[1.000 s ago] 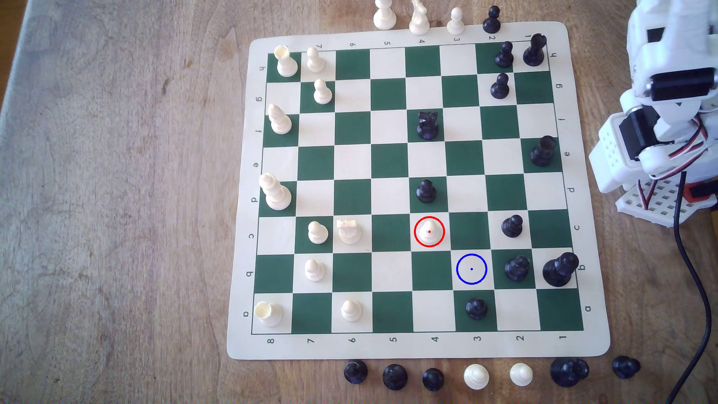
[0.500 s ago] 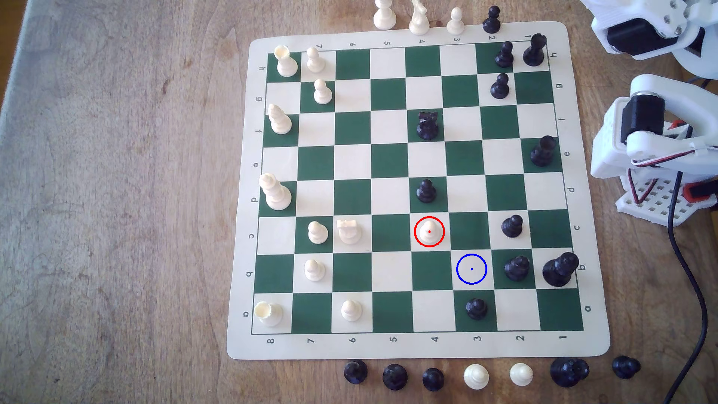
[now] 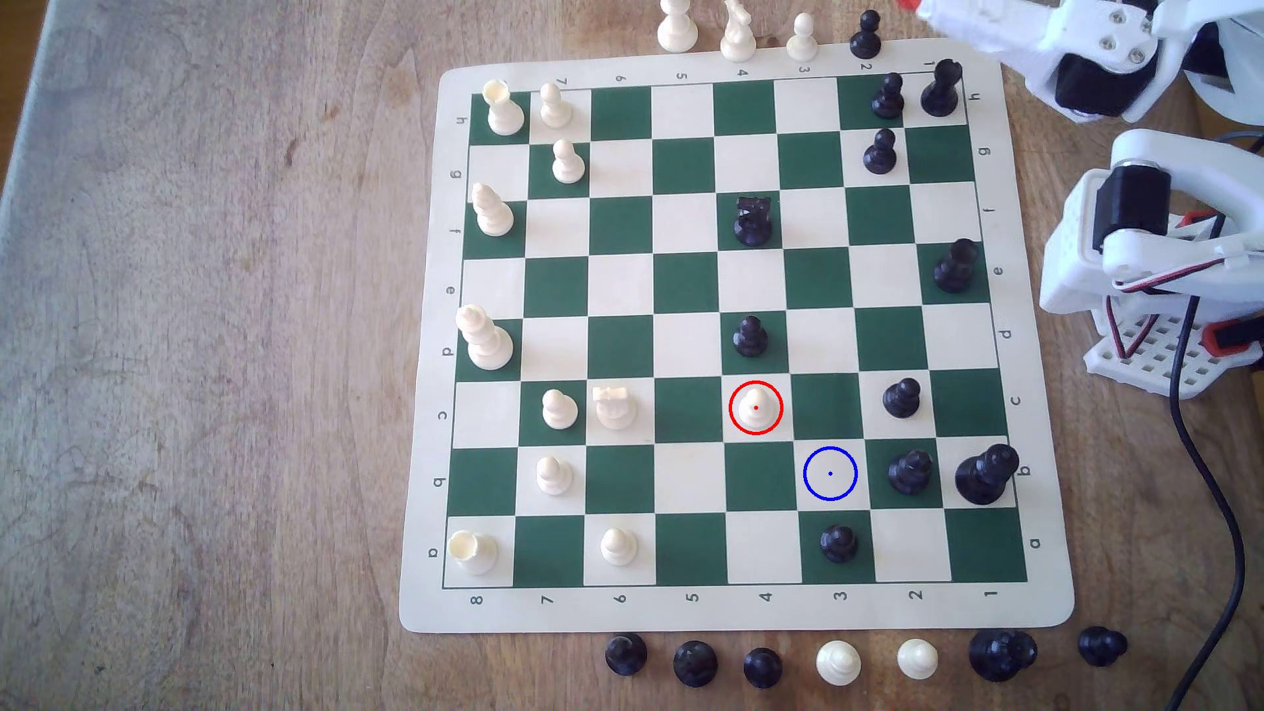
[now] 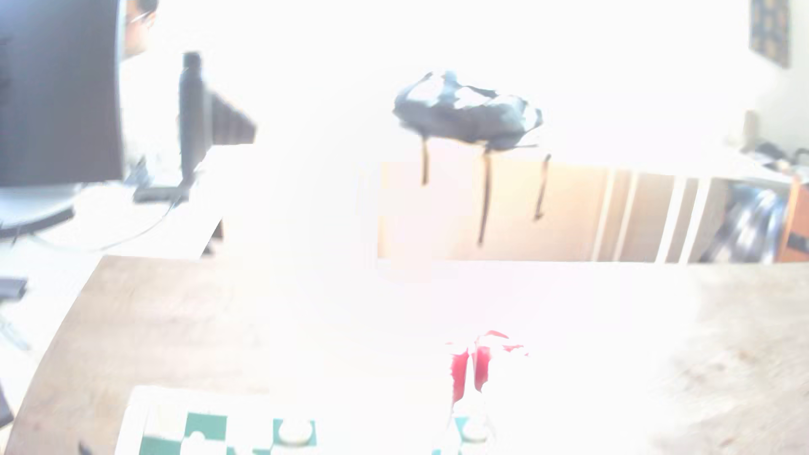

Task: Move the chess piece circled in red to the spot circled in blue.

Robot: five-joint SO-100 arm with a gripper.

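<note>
Exterior view: chessboard (image 3: 1039, 601) border prints a–h and 1–8.

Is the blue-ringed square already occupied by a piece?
No: in the exterior view the spot is bare, and the chess piece stands inside the red ring.

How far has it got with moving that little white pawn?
Nothing looks done yet: the white pawn stands in its red ring, and the blue-ringed square is bare. The arm hangs near the board's top corner at the exterior view's right, nothing visibly carried. Reaching, gripping, carrying and setting down all remain.
</note>
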